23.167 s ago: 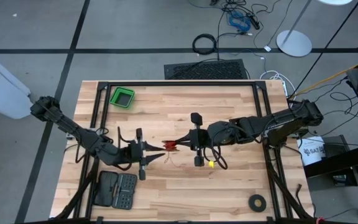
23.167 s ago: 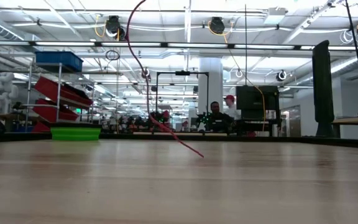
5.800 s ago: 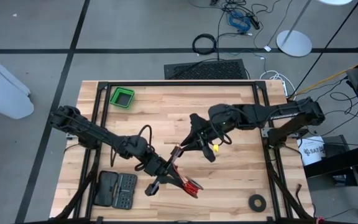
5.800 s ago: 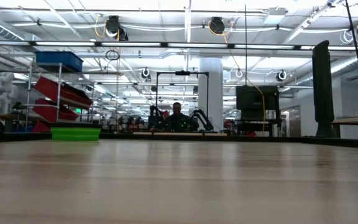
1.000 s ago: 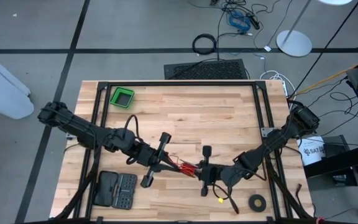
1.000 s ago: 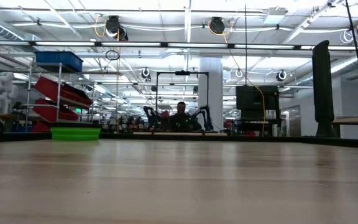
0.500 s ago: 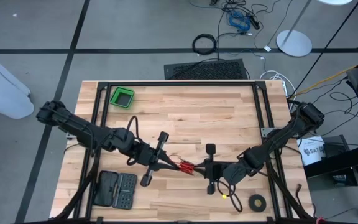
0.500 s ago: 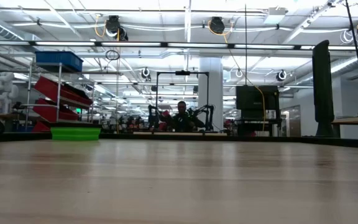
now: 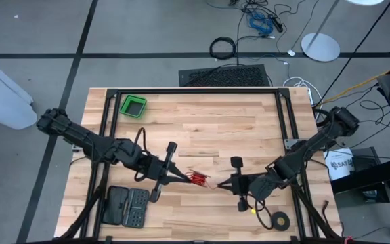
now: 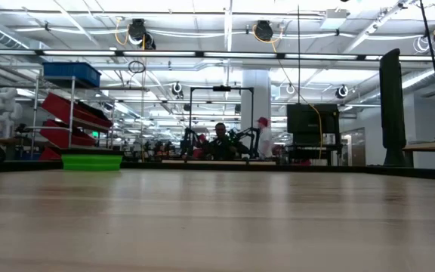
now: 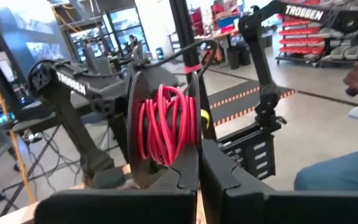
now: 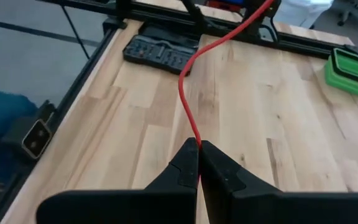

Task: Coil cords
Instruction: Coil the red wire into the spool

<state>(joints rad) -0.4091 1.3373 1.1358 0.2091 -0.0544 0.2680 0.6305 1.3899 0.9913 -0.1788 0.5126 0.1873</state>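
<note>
The cord shows as a small bundle of red turns on a dark round core (image 9: 196, 179), held up over the table's near middle; up close the red turns (image 11: 165, 127) stand just past my left gripper (image 11: 199, 177). My left gripper (image 9: 183, 177) is shut on it. A thin red tail (image 12: 188, 81) runs from the bundle to my right gripper (image 12: 198, 149), which is shut on it. My right gripper (image 9: 222, 184) stands just right of the bundle. Neither gripper shows in the low view. My left gripper pinches the bundle's lower edge (image 11: 190, 163) between its two fingers. The fingers come level from the table's left. The bundle stands on edge past the fingertips, clear of the table. My right gripper pinches the red tail (image 12: 196, 140) between its two fingertips. The fingers slant down from the table's right and lie along the cord. The tail leaves the tips in a slack curve toward the bundle, clear of the wood.
A green bin (image 9: 133, 105) sits at the far left, and shows in the low view too as a green bin (image 10: 91, 161). A dark tool case (image 9: 128, 207) lies at the near left. A black tape ring (image 9: 280, 219) lies at the near right. Bare wood lies between.
My right gripper has drawn back toward the table's right edge and turned about its wrist, still shut on the tail. The stretch of red cord between it and the bundle has grown longer. The bundle stays up in my left gripper.
</note>
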